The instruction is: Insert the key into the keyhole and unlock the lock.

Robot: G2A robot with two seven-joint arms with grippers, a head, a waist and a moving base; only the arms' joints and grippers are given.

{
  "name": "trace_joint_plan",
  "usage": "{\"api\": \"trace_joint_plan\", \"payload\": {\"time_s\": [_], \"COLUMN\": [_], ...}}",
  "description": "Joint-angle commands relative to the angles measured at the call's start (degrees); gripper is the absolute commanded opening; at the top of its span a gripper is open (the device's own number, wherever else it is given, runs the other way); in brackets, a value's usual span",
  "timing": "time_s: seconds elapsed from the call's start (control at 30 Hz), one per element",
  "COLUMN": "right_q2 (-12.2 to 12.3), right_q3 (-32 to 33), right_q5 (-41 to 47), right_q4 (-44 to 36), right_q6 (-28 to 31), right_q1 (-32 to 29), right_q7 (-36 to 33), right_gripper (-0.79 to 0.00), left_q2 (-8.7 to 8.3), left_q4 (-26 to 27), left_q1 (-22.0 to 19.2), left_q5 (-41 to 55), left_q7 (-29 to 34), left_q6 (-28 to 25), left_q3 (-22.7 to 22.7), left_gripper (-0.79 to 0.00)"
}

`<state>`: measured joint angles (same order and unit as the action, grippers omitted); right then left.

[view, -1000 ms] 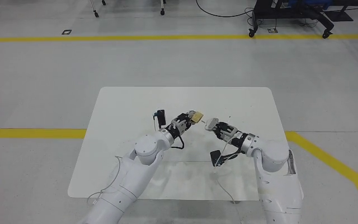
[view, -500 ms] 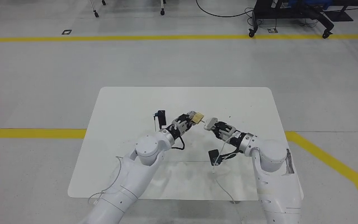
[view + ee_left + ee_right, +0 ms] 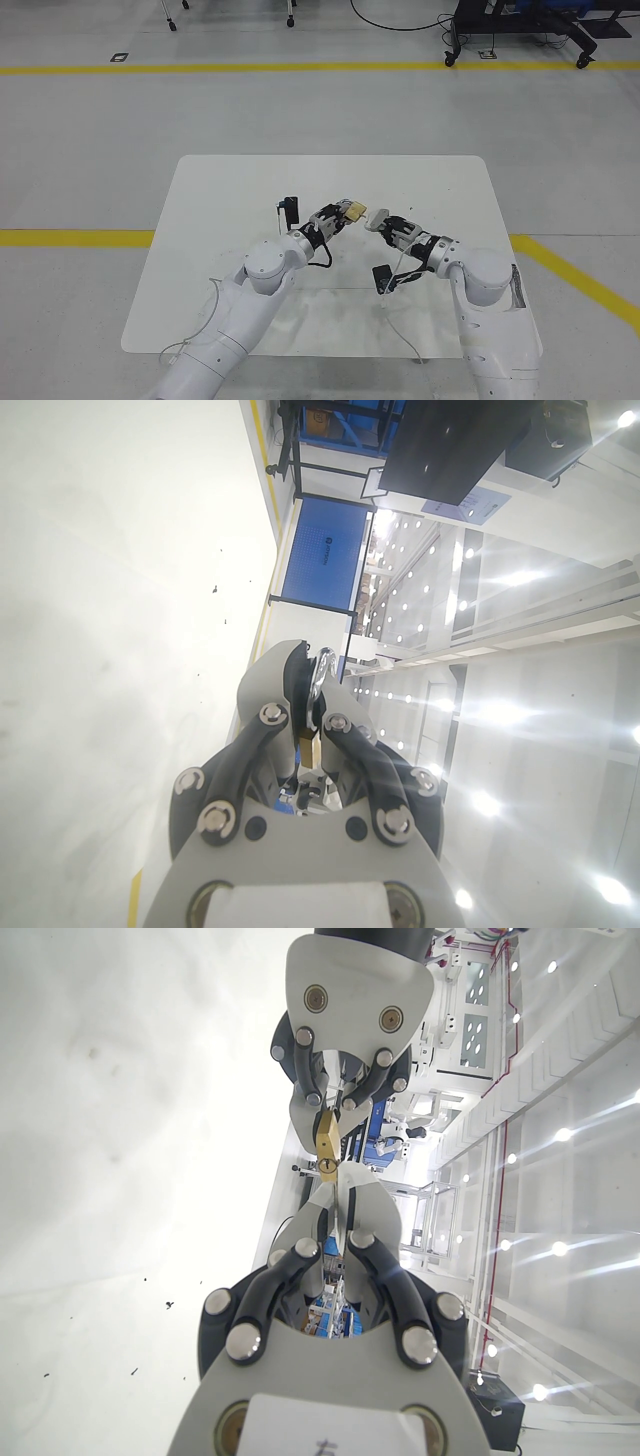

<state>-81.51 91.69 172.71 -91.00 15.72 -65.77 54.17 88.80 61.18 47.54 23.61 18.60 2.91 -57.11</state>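
Right gripper [image 3: 336,1190] is pinched narrow on the key [image 3: 340,1228], held edge-on, tip pointing left at the lock [image 3: 327,1148]. The keyhole [image 3: 326,1162] faces the key and is just beside its tip; contact cannot be judged. Left gripper [image 3: 311,667] is clamped on the lock's shackle, brass body toward the right. Both grippers meet above the middle of the white table [image 3: 430,180], clear of its surface.

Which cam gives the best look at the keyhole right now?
Right wrist view: the keyhole faces it squarely on the lock's brass end, with the key close by. Left wrist view shows the shackle and a sliver of brass, keyhole face turned away. In the top view the lock is too small to show it.
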Motion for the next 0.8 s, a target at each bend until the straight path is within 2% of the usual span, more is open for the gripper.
{"api": "trace_joint_plan", "payload": {"time_s": [0.0,0.77], "right_q2": [0.1,1.3], "right_q3": [0.0,-0.6], "right_q5": [0.2,1.5], "right_q4": [-0.1,0.8], "right_q6": [0.0,1.0], "right_q1": [-0.1,0.2], "right_q7": [0.0,-2.3], "right_gripper": [-0.785,-0.785], "left_q2": [0.06,0.56], "left_q4": [-0.2,0.7], "left_q1": [-0.1,0.3], "left_q5": [0.2,-1.5], "left_q7": [0.1,-0.3], "left_q6": [0.0,1.1], "left_q3": [-0.2,-0.6], "left_gripper": [-0.785,-0.785]}}
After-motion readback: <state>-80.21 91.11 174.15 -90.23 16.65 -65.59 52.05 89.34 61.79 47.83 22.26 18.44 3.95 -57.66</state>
